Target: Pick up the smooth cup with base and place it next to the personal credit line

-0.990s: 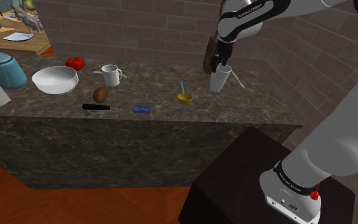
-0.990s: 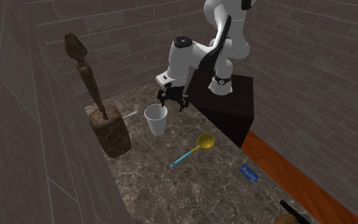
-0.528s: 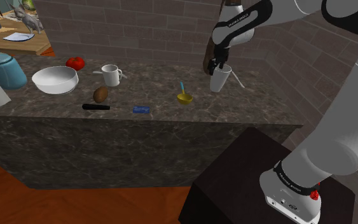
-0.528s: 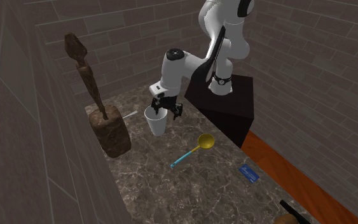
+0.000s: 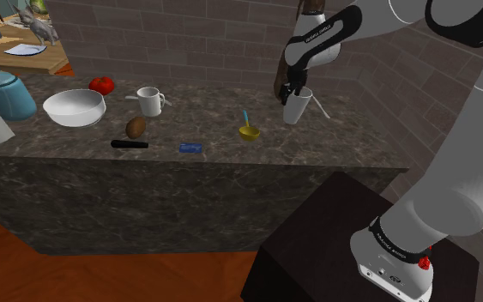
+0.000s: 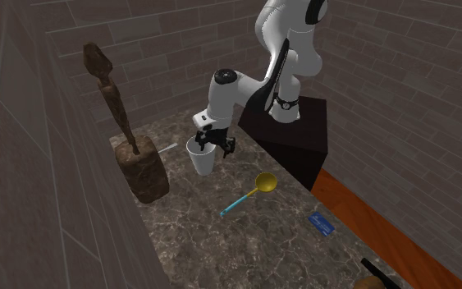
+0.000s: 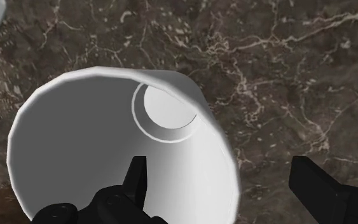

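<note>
A plain white tapered cup (image 5: 296, 107) (image 6: 202, 158) stands upright on the dark marbled counter (image 5: 351, 146), near the brick back wall. My gripper (image 5: 292, 89) (image 6: 213, 144) hangs at its rim, open. In the wrist view one black finger (image 7: 137, 180) reaches inside the cup (image 7: 107, 140) and the other finger (image 7: 316, 183) stands outside it, so the cup's wall lies between them, with neither finger seen pressing it. A small blue card (image 5: 190, 147) (image 6: 321, 222) lies flat near the counter's front edge, well away from the cup.
A yellow scoop with a blue handle (image 5: 248, 131) (image 6: 254, 190) lies between cup and card. A brown statue on a block (image 6: 132, 158) stands by the wall. A white mug (image 5: 150, 100), white bowl (image 5: 75, 107), tomato (image 5: 102, 85) and blue kettle (image 5: 6, 93) sit further along the counter.
My gripper has come down and sideways from beside the cup onto its rim, staying open. The cup and the other things have not moved.
</note>
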`<state>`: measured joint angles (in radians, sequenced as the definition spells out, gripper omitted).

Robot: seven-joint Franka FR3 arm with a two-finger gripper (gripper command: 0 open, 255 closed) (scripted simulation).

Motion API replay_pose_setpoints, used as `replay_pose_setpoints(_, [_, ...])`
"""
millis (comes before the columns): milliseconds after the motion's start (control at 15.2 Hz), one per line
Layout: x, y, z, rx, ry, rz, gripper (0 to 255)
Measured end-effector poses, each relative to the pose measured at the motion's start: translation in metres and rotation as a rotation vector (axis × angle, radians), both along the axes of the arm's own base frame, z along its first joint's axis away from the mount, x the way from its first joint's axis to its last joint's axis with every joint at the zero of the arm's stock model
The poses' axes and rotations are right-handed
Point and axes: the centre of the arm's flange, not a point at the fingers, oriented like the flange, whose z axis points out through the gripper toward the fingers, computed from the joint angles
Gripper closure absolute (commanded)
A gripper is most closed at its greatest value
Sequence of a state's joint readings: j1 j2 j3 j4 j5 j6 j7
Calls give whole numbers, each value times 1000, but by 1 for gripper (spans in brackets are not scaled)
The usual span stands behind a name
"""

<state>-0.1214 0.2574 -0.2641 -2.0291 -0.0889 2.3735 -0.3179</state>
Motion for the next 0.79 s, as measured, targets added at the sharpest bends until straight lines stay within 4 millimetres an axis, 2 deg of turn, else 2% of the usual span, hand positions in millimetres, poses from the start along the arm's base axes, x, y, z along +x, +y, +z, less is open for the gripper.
replay_pose_setpoints(66, [0,0,0,0,0,0,0])
replay_pose_setpoints(132, [0,0,0,0,0,0,255])
replay_pose_setpoints(792, [0,0,0,0,0,0,255])
